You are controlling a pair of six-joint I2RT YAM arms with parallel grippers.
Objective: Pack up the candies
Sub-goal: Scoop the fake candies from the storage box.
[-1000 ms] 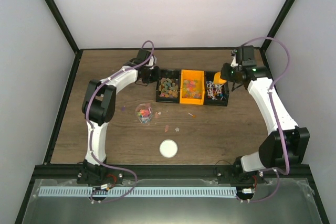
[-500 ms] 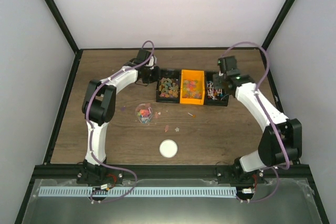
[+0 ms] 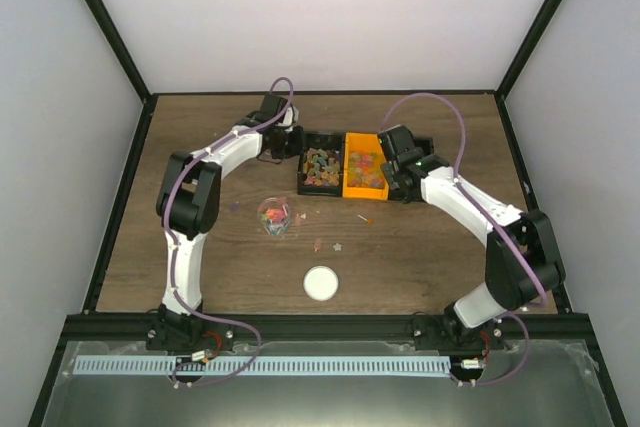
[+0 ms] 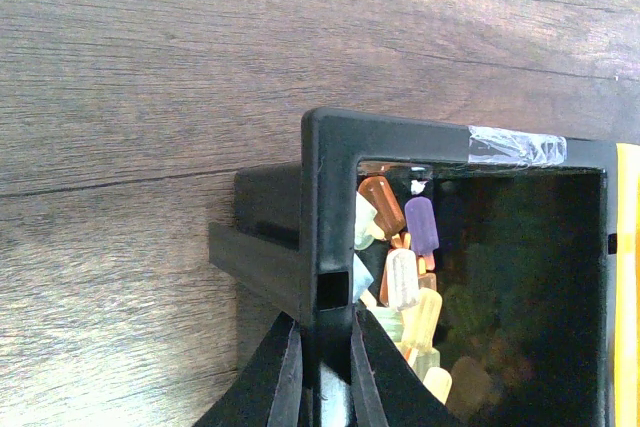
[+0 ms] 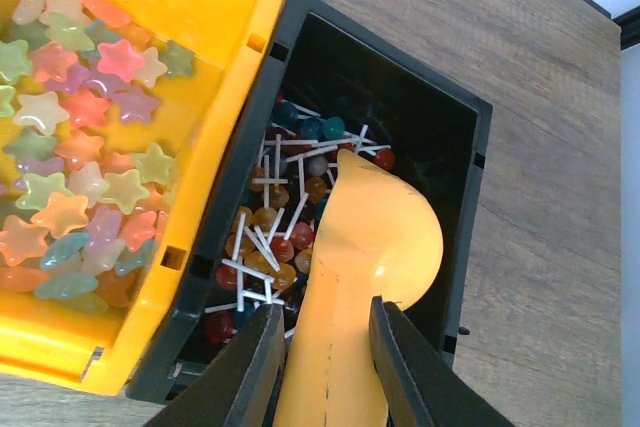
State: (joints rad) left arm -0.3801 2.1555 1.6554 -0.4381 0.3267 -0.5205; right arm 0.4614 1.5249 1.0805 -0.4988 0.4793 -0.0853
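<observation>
While both my arms reach toward the far side of the brown wooden table [image 3: 430,257], three open bins stand there in a row, touching side by side: the left black plastic bin [image 3: 320,169], the yellow plastic bin [image 3: 365,169] in the middle and the right black plastic bin [image 5: 468,237]. My left gripper [image 4: 325,372] is closed on the left wall of the left black plastic bin, one finger outside it and one inside. My right gripper [image 5: 325,347] is clamped round the handle of the orange plastic scoop [image 5: 385,237], whose bowl hangs over the right black plastic bin. Nearer, left of centre, stands the small clear cup [image 3: 274,215] with mixed coloured sweets inside. Nearer still lies the white round lid [image 3: 320,283]. As for the candies, the popsicle-shaped gummies [image 4: 400,282] lie in the left bin and the pastel star-shaped gummies [image 5: 80,147] fill the yellow one. The small round lollipops on white sticks [image 5: 265,237] lie under the scoop, and a few loose candy bits [image 3: 338,245] lie on the wood between bins and lid.
</observation>
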